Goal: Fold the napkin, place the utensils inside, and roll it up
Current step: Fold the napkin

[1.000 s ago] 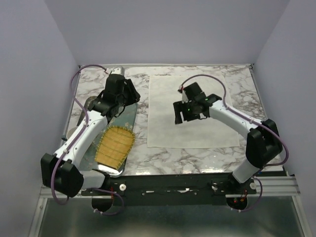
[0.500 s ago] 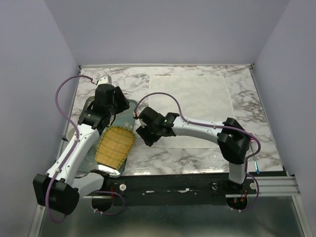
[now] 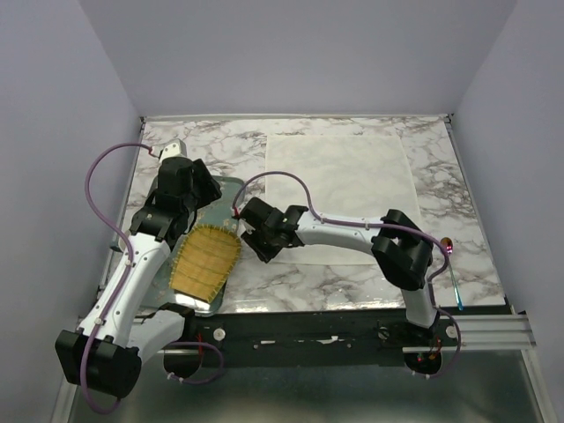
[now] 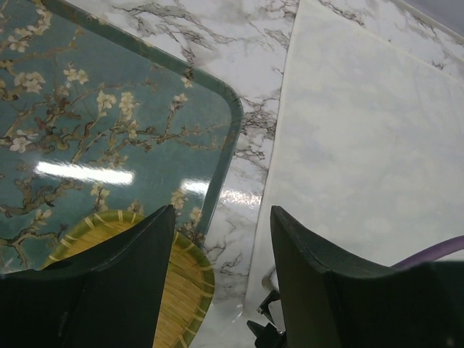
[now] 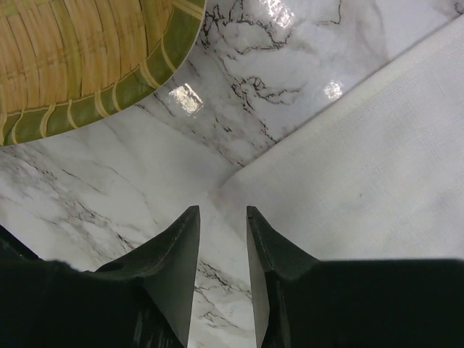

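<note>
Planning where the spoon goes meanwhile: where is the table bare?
Bare marble right of the napkin, behind the spoon, and at the far-left corner beyond the tray. Crowded where the right gripper meets the napkin's corner beside the mat.

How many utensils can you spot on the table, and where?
1. The spoon lies near the right edge of the table, close to the front and well apart from the napkin. Others may be hidden from view.

On worktop, centre through to far edge: napkin. Along left edge: tray, mat on its near end. By near-right corner, right of napkin: spoon.
</note>
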Robot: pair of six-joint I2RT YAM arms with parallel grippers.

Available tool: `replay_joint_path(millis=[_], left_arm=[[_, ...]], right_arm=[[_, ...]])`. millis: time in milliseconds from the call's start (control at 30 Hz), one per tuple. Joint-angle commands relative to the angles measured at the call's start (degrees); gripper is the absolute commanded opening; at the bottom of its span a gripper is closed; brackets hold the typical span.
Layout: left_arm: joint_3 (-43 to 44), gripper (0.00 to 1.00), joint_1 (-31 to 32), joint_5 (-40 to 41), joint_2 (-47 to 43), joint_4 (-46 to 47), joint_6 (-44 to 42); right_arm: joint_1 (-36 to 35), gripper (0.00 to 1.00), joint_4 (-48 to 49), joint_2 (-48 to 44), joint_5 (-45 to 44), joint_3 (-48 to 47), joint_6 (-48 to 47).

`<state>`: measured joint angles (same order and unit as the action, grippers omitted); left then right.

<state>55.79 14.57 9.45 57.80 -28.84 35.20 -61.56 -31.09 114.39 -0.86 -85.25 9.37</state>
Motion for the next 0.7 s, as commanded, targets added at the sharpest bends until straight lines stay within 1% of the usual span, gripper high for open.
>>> replay_joint_path(millis=[0, 267, 667], left_arm=[[-0.24, 0.65, -0.59, 0.66, -0.41, 0.45, -0.75], [-0.42, 0.65, -0.68, -0.05, 0.21, 0.54, -0.75], [-0.68, 0.65, -1.12, -0.75, 0.82, 0.98, -0.57]], right_arm=[[-1.02, 0.41, -0.11, 2.5, -0.98, -1.06, 0.3], [-1.46, 0.45, 0.07, 4.7, -3.27, -0.88, -1.02], [-3.04, 0.47, 0.33, 6.9, -5.46, 0.7, 1.18]])
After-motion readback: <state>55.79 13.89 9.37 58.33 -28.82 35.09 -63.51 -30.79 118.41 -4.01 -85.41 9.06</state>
